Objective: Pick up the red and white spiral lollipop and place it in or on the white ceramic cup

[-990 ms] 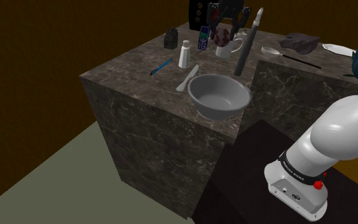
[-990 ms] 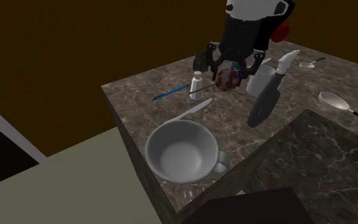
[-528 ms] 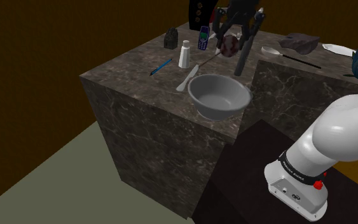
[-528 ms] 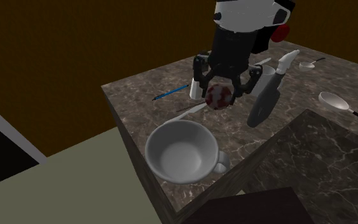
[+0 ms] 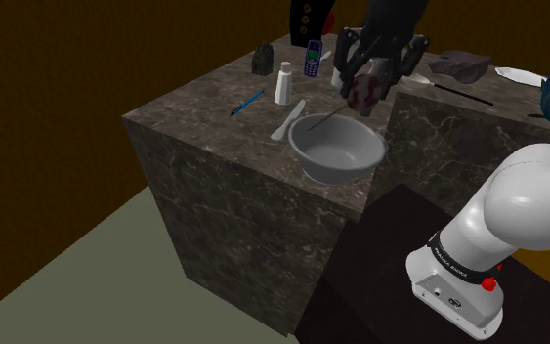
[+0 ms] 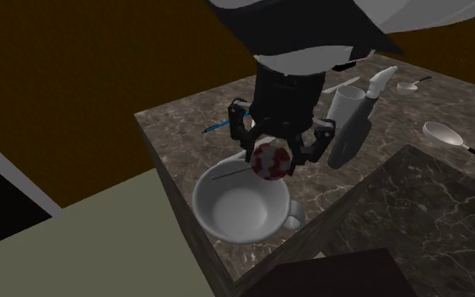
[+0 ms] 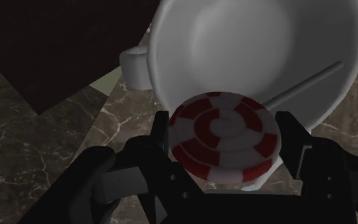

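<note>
The round red and white swirl lollipop (image 7: 224,137) is pinched by its round edge between the two fingers of the black gripper (image 6: 272,159). It hangs just over the rim of the big pale grey-white cup with one handle (image 6: 218,221). Its thin grey stick (image 7: 303,83) pokes out sideways over the cup's hollow. The cup stands near the front corner of the dark marble block (image 5: 214,156). Farther back on the block lie a thin blue pen (image 5: 248,102), a small white bottle (image 5: 283,84) and a blue phone (image 5: 313,60).
</note>
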Tool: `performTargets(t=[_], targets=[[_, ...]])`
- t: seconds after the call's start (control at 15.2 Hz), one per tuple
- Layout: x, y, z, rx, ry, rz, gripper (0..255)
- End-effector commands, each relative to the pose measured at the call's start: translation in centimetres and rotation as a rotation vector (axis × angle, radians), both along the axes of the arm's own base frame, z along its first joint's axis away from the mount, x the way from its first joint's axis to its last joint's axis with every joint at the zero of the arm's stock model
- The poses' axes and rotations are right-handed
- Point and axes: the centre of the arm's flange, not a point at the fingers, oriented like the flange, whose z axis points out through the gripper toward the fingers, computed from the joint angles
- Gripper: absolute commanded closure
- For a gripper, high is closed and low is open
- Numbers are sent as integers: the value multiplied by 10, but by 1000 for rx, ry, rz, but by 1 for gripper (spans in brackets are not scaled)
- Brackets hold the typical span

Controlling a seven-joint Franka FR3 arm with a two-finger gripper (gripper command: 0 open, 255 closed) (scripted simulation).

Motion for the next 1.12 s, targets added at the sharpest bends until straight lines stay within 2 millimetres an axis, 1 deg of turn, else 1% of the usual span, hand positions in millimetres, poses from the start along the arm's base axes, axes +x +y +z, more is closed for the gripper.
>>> performTargets(t=[0.0,0.73,1.06], targets=[[-3,2,-11,0,0,-1,255],[-3,2,-69,0,0,-1,255],[-3,2,-69,0,0,-1,255]])
